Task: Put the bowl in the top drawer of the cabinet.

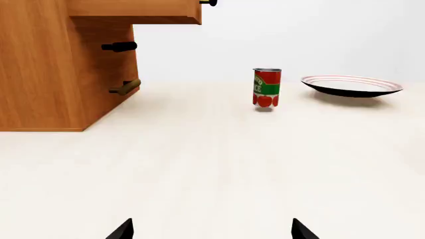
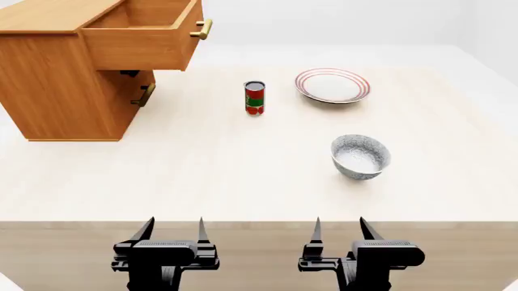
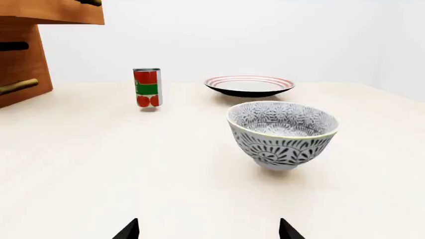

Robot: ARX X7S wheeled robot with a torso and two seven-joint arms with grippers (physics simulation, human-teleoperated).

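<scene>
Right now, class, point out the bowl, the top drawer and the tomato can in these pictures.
bowl (image 2: 360, 156), head view, on its white inside.
top drawer (image 2: 139, 47), head view, on its side panel.
tomato can (image 1: 267, 87), left wrist view, on the middle of its label.

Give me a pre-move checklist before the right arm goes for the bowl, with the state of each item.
1. Top drawer pulled out of the cabinet: ok, it stands open.
2. Bowl upright on the table, nothing touching it: ok.
3. Right end effector open and empty: ok, fingers apart.
4. Left end effector open and away from the bowl: ok.
5. Can and plate apart from the bowl: ok, both stand farther back.
6. Drawer empty enough for the bowl: cannot tell, only part of its inside shows.
</scene>
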